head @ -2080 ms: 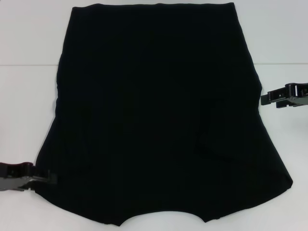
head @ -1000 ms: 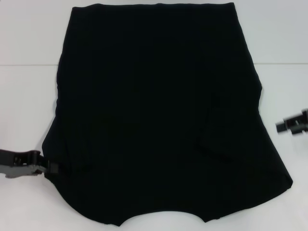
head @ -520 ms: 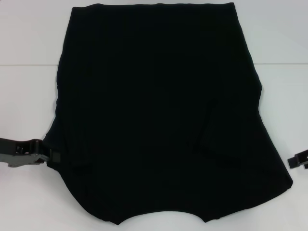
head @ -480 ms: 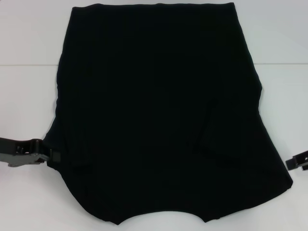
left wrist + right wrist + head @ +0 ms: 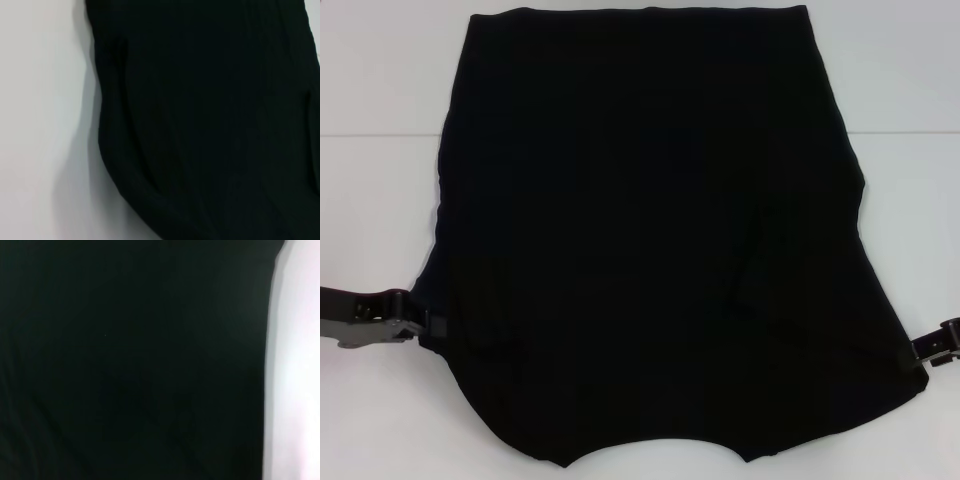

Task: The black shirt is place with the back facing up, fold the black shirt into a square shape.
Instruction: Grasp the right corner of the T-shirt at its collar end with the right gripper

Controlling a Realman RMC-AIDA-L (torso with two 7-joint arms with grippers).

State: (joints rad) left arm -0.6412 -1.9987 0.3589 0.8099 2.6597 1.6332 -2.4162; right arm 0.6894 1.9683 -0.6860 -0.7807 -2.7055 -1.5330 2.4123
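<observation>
Head view: large plain black soft-fabric shirt (image 5: 650, 240) lies flat on white table (image 5: 380, 200). Left gripper (image 5: 430, 327) at near-left edge, right gripper (image 5: 920, 348) at near-right edge, likely positioned to lift sleeves; left fingers closed on the cloth, right finger state can't tell. Wrist views: only shirt edge and table.

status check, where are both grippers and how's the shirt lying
Left gripper at the black shirt's left edge, near the sleeve. Right gripper at the right edge. Shirt spread flat on the white table, unfolded. Nothing in the way.
</observation>
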